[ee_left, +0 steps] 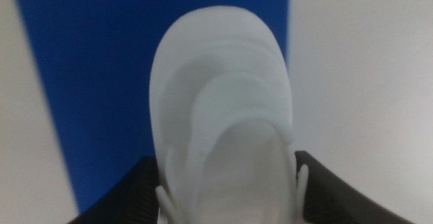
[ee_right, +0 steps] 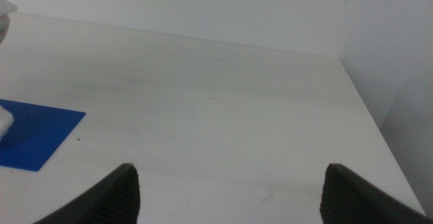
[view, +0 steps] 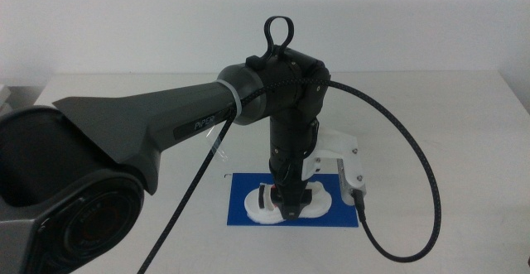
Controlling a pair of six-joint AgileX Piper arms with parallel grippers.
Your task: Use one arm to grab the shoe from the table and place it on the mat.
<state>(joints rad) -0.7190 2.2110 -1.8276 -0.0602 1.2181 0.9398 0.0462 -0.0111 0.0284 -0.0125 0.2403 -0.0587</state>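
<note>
The shoe (view: pixel 286 205) already lies on the blue mat (view: pixel 240 199) at lower centre of the middle view, the left gripper (view: pixel 290 212) with fingers (ee_left: pixel 128 197) closed against its sides, so only release remains, I judge, while the right gripper (ee_right: pixel 230 197) waits wide apart over bare worktop (ee_right: pixel 223 116)

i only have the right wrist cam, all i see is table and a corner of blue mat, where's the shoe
Observer: The shoe lies on the mat, seen in the middle view.
Operator: is the left tool on it
Observer: Yes. The left tool is down at the shoe; the left wrist view shows a jaw on each side of the shoe.
Operator: is the shoe fully on the blue
Observer: In the middle view its sole sits inside the mat's edges.
Operator: and my right tool
Observer: The right tool is open over bare table, out of the middle view.
</note>
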